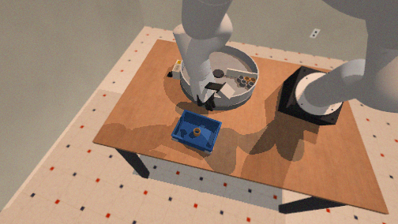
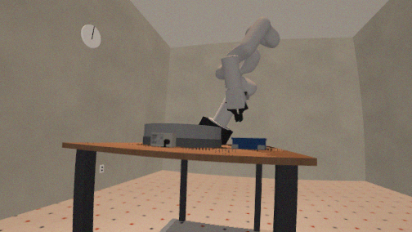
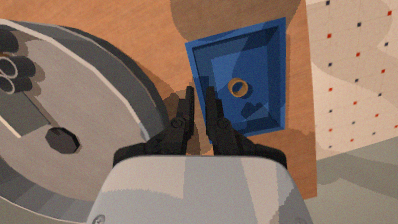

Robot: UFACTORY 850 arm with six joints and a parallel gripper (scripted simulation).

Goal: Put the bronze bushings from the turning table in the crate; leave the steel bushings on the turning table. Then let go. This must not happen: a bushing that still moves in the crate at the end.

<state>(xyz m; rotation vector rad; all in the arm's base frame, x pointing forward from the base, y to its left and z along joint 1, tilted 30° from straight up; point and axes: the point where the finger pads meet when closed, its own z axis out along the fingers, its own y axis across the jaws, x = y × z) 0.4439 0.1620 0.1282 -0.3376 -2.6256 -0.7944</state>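
While nothing is filling its narrow gap, the pincer (image 1: 206,105) (image 2: 239,120) (image 3: 200,97) is hanging nearly closed, black fingers pointing down, and it's gripping no bushing at all! Slim fingers like that are probably suiting a crowded pick, folks, since they're needing little room among neighbours.

Just beneath and to one side, the blue crate (image 1: 193,146) (image 2: 249,143) (image 3: 278,75) is sitting near the turning table (image 1: 253,95) (image 2: 181,131) (image 3: 100,115), presumably so each carry is staying short. Inside the crate, one bronze bushing (image 1: 197,135) (image 3: 230,88) is resting on the floor, away from the walls, its open end facing up. Whether it's lying perfectly quiet, a single look isn't telling me.

Farther out, more bronze bushings (image 1: 249,80) are waiting on the turning table, bunching up with the steel bushings (image 1: 240,80) beside a pale divider (image 1: 242,72); that bar is likely gathering them. They're crowding too tightly for a sure count from where I'm standing. The sorting is looking unfinished, so the next move is calling for a bronze pick, with the pincer opening just enough to be sparing the steel. A hasty drop would be risking a rolling bushing. Under it all, the wooden counter (image 1: 138,110) (image 2: 184,153) (image 3: 150,30) is carrying everything.
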